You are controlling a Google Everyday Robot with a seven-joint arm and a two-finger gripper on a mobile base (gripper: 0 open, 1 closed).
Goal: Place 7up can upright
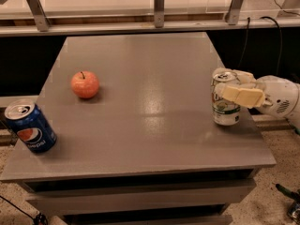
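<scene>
The 7up can (225,110) stands upright near the right edge of the grey table (140,102), white with a green band low on its body and a silver top. My gripper (234,89) reaches in from the right and is shut on the can around its upper half. One cream finger (243,96) lies across the can's front; the other is behind it. The can's base looks to be on or just above the tabletop.
A red apple (85,84) sits on the left middle of the table. A blue Pepsi can (30,126) stands at the front left corner. A metal rail with posts (159,6) runs behind the table. The right table edge is close to the 7up can.
</scene>
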